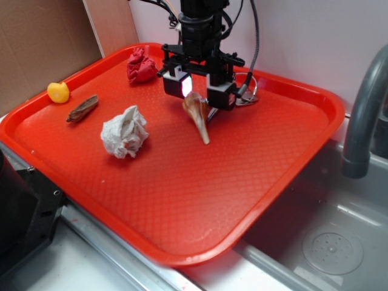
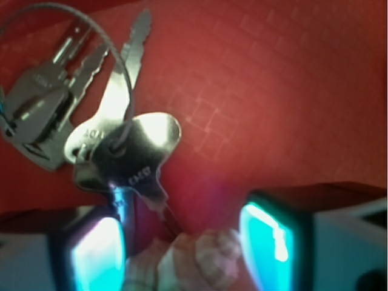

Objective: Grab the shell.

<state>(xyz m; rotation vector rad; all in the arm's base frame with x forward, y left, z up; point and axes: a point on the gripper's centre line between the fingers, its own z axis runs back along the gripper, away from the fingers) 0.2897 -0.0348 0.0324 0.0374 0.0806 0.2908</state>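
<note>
**A:** Where is the shell?

**B:** The shell (image 1: 197,115) lies on a red plastic tray (image 1: 182,200), its wide ridged head set between the two fingers of the gripper (image 1: 199,90). It is cone-shaped, tan-orange with cream, and tapers to a long pale point that sticks out below the fingers toward the front of the tray. In the wrist view its ribbed, pinkish head (image 2: 194,257) shows at the bottom edge, between two glowing cyan finger pads (image 2: 97,254).

**A:** Is the gripper closed on it?

**B:** The fingers stand on either side of the head, close to it. Whether they press it I cannot tell.

**A:** What else is near the gripper?

**B:** Just behind it lies a bunch of metal keys (image 2: 103,121) on a thin wire ring, shiny and flat, with toothed blades. Off to one side, toward the tray's left edge in the exterior view, is a crumpled white paper ball (image 1: 125,132). Beyond that lie a dark brown bark-like piece (image 1: 82,109), flat and rough, and a small yellow rubber duck (image 1: 58,92) on the rim. A crumpled red wad (image 1: 140,65) sits near the far edge, beside the arm.

**A:** And the tray surface?

**B:** It has a fine diamond grid texture and a raised, rounded rim. It rests partly over a grey metal sink (image 1: 327,242), next to a curved grey faucet (image 1: 361,115).
</note>
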